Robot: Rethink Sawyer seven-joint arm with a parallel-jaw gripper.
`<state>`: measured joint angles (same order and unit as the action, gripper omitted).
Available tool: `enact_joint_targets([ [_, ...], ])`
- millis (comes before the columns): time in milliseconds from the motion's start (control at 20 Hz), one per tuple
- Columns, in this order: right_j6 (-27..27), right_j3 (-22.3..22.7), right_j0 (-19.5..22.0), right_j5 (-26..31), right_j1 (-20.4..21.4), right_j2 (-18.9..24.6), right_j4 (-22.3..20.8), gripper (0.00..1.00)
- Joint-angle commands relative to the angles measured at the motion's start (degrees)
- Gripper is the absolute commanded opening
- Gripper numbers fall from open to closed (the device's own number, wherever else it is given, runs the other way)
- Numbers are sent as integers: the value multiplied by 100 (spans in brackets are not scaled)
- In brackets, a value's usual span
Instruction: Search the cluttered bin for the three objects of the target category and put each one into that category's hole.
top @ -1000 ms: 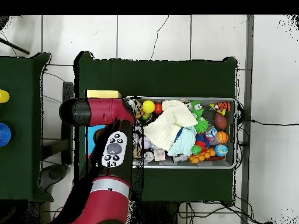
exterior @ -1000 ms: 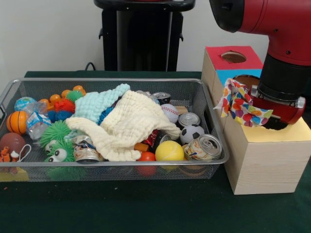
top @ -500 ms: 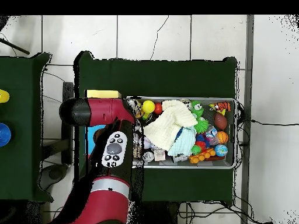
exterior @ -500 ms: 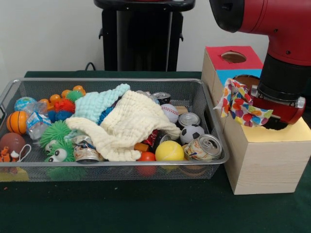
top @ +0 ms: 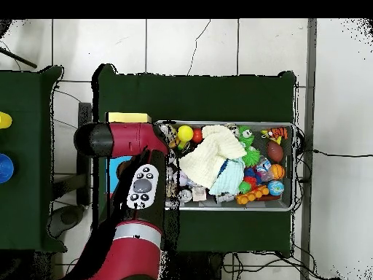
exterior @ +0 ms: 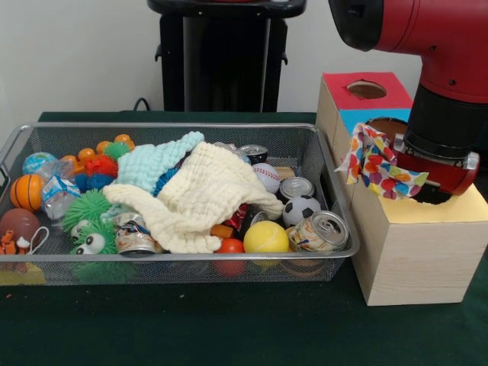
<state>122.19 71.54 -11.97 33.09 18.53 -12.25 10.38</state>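
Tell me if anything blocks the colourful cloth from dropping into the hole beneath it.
Cannot fully tell: the colourful cloth hangs from the arm's end beside the wooden box, and the arm hides the hole directly below. No other object visibly sits on the box top.

Surroundings: green table cloth (exterior: 229, 328), tiled floor (top: 218, 44).
Second green-covered table (top: 25, 157) off to one side in overhead view, holding a yellow thing (top: 4, 119) and a blue thing (top: 4, 168) at its edge; black cables (top: 262, 266) on floor.

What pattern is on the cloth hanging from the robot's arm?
The cloth is white with bright multicoloured spots: red, orange, yellow, blue. The front view shows it best.
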Motion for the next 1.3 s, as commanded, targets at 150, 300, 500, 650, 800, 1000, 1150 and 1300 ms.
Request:
enact_joint_targets([
  [150, 496, 372, 227, -529, -731, 291, -337, 100],
  [300, 481, 367, 233, -509, -724, 296, -337, 100],
  [500, 439, 356, 258, -523, -733, 313, -353, 100],
  [650, 413, 338, 253, -515, -735, 300, -376, 100],
  [800, 428, 259, 159, -632, -770, 153, -491, 100],
  [1000, 451, 295, 184, -606, -757, 196, -429, 0],
  [1150, 356, 329, 242, -567, -730, 269, -417, 0],
  [1300, 420, 368, 239, -495, -720, 281, -356, 0],
])
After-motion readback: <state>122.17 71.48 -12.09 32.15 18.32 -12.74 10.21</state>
